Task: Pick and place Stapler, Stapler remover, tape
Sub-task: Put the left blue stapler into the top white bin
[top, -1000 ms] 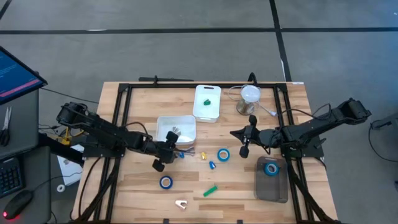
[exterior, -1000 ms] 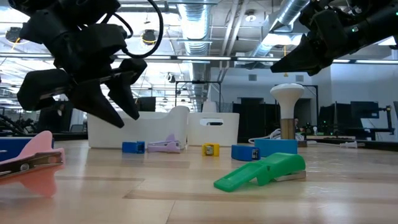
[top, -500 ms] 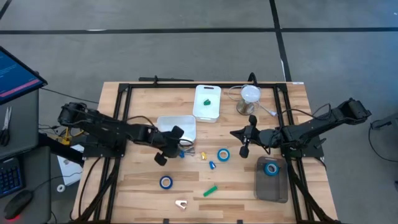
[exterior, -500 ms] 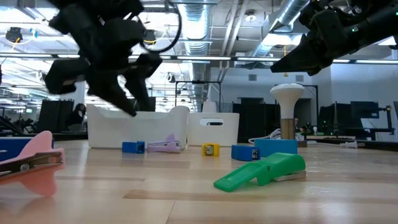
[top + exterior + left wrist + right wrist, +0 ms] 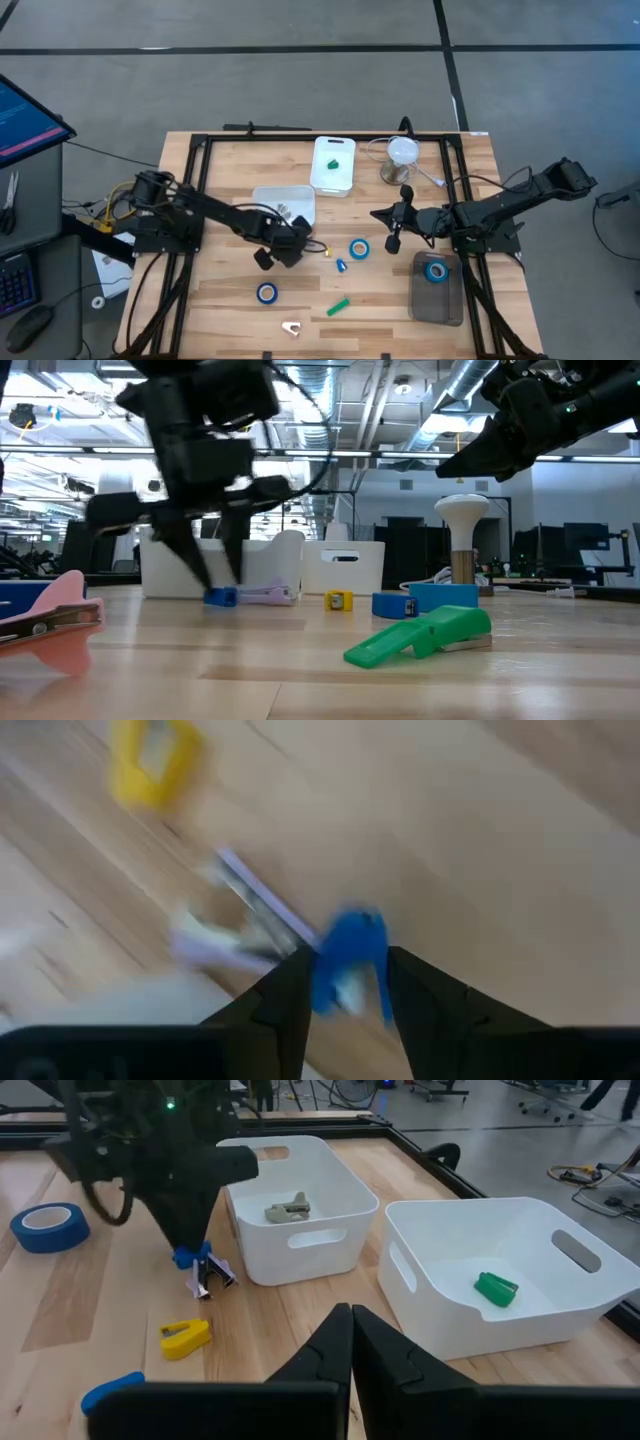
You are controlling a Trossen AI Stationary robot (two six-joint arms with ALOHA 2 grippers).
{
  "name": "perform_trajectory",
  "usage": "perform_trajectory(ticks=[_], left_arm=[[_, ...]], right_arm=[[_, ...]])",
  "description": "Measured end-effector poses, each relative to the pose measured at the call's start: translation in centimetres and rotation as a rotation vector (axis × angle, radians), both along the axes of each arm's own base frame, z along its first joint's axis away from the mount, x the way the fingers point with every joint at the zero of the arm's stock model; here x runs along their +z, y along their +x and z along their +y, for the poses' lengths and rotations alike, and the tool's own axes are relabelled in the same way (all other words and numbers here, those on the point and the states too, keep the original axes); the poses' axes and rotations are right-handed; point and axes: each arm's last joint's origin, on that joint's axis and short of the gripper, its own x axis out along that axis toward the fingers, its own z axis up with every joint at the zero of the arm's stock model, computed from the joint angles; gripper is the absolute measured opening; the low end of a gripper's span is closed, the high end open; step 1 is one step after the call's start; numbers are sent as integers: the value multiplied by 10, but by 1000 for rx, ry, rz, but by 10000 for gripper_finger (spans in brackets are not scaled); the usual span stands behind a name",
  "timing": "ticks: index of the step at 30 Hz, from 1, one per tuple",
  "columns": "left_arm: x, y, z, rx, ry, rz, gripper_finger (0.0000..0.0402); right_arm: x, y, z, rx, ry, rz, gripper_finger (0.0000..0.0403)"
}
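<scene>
Since a second ago the left gripper has travelled right and dropped to the surface, just near of the near white tub. Its fingers straddle a small blue staple remover; they look parted around it, and whether they press on it I cannot tell. The high view hides this piece under the gripper. The low view shows it as a blue block resting on the wood at the fingertips, with a lilac staple remover just to its right. The right wrist view shows the same pair beside the tub, plus a grey piece lying inside that tub, unseen from the low view.

Tape: one blue roll lies near-left on the surface, a second sits mid-table, a third is in the dark tray at the right.

A yellow staple remover and another blue one lie between gripper and middle roll. A green stapler lies nearer; a pink staple remover nearest.

The far white tub holds a green item, clearest in the right wrist view.

The right gripper hangs clenched and empty above the surface, right of the middle roll.
</scene>
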Motion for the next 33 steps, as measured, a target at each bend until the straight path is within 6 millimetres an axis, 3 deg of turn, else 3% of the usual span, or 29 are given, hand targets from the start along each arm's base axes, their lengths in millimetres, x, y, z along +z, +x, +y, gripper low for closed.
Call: perform_trajectory(ticks=[7,17,26,33], left_arm=[[13,6,0,-3,-49,-33,111],[10,7,7,116,-134,-17,112],[10,8,18,214,-161,-21,157],[10,8,17,238,-219,-10,163]], right_arm=[[-2,-1,0,0,-5,21,0],[-2,-1,0,1,-4,20,0],[-2,-1,0,3,-3,19,0],[-2,-1,0,3,-3,19,0]])
